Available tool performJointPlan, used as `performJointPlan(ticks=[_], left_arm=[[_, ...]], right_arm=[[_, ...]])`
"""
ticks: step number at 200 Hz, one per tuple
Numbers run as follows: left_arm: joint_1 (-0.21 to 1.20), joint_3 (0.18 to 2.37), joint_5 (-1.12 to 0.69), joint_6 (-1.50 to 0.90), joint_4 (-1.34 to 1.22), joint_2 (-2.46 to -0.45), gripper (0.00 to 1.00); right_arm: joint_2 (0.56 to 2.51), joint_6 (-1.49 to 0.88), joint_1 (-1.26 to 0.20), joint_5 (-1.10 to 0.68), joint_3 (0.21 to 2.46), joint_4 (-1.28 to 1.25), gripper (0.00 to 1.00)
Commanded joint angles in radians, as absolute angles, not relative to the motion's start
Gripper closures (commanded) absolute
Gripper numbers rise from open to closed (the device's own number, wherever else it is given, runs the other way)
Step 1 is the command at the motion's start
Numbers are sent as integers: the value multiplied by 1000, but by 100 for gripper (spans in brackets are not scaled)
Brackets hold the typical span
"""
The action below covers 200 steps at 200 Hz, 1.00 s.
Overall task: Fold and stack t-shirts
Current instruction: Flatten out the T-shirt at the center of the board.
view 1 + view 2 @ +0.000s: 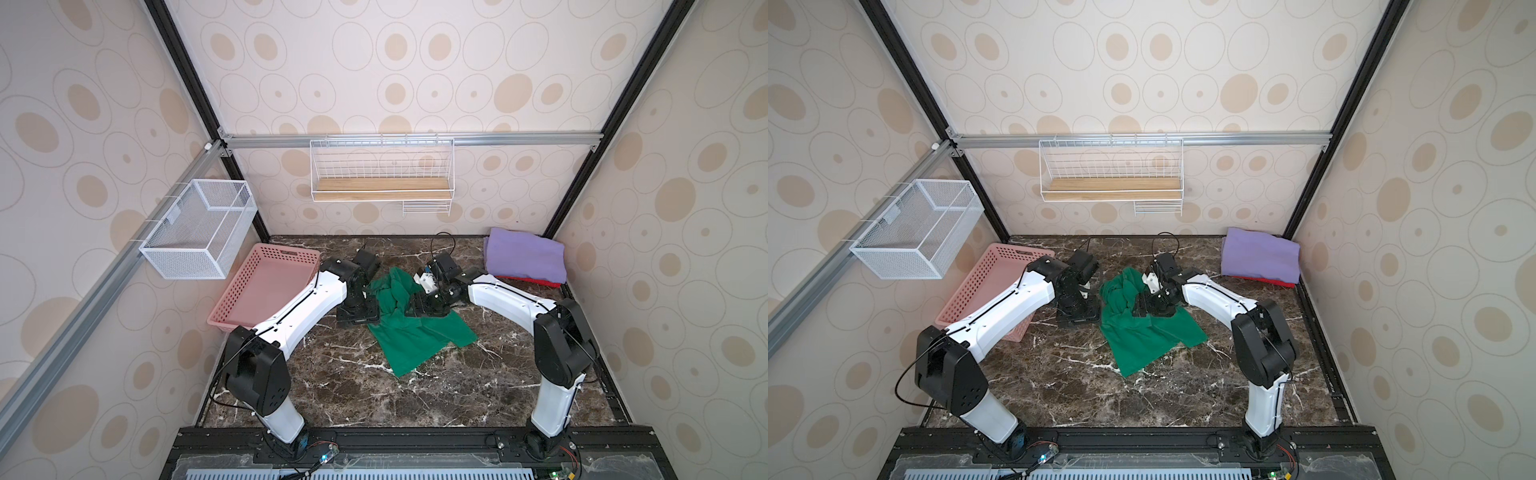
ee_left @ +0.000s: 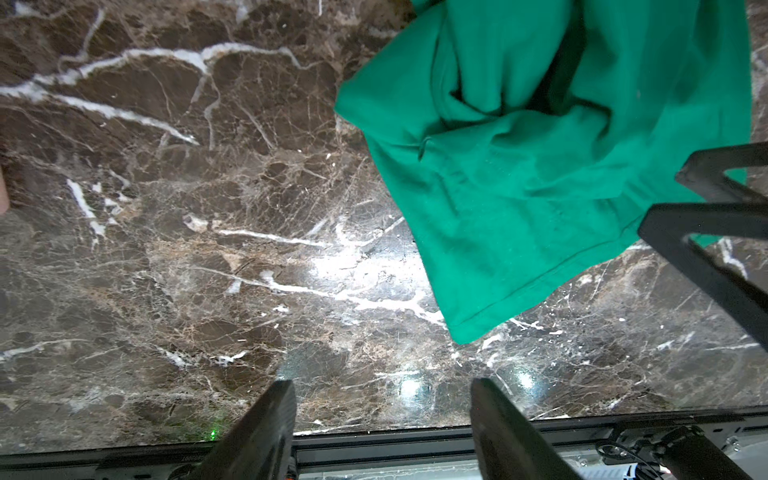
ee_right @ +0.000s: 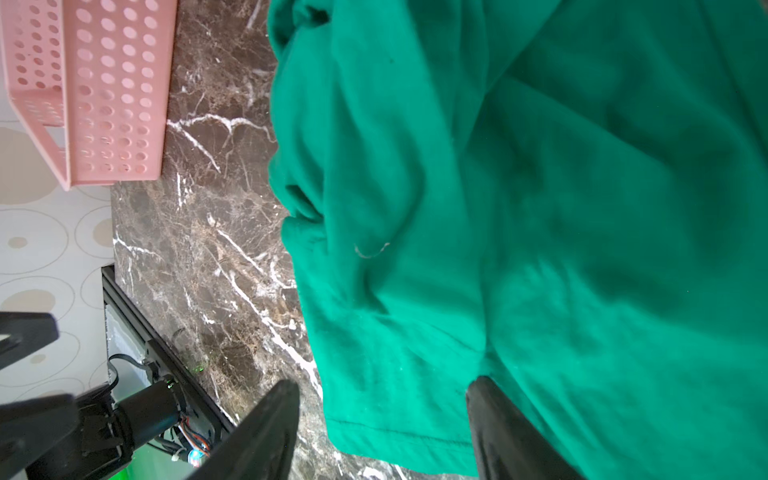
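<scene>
Green t-shirt [image 1: 415, 332] lies crumpled right under your right gripper [image 3: 382, 386], a stitched hem edge reaching in between the spread fingers [image 3: 274, 415], which pinch nothing (one sits over cloth, one over stone). Your left gripper [image 2: 382, 386], parted just as widely and empty, hangs over bare table [image 2: 208, 249] just beside the shirt's hem. Soft matte knit, bunched in deep folds; glossy brown marble, white-veined. Well beyond the right gripper, a folded lavender t-shirt [image 1: 525, 255] rests on a red t-shirt [image 1: 540, 283].

No legible text or labels anywhere
</scene>
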<state>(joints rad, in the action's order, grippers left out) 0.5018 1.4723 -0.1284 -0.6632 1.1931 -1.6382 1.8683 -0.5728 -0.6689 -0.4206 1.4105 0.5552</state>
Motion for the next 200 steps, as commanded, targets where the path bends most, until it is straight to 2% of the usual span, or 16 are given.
performJointPlan(ticks=[1,57,151,168,182,200], left_arm=[[493,1473,-103,-624,1233,-1617,30],[493,1474,-80,-601,1255,-1616,30],[494,1470,-103,-616,1235,-1630,30],[492,1473,-105,-617,1235,-1634,30],[493,1473,-104,-617,1234,-1637,29],[493,1471,-106,-620,1234,-1641,30]], right_arm=[[1897,-583,-665,-411,1406,528,30],[1899,-639,-614,-425,1302,413,30],[1912,-659,-591,-452,1262,389,32],[1911,-661,-591,-460,1252,386,39],[1912,-661,-591,-467,1242,378,49],[1918,-666,-591,-475,1239,371,53]])
